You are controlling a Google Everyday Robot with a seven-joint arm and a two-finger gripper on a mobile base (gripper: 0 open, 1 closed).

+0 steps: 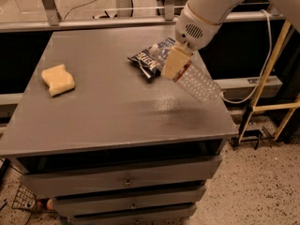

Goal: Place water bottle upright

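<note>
The water bottle (pixel 197 82) is a clear ribbed plastic bottle, held tilted in the air above the right part of the grey table (pixel 108 111). Its white cap end (pixel 153 48) points up and to the left; its base points down to the right. My gripper (pixel 174 63) is shut on the bottle near its shoulder, and its tan fingers (pixel 173 60) hide the label band. The white arm comes in from the upper right.
A dark blue chip bag (pixel 149 56) lies on the table just behind and left of the bottle. A yellow sponge (pixel 58 79) lies at the left. The table's right edge is close under the bottle's base. Drawers are below the tabletop.
</note>
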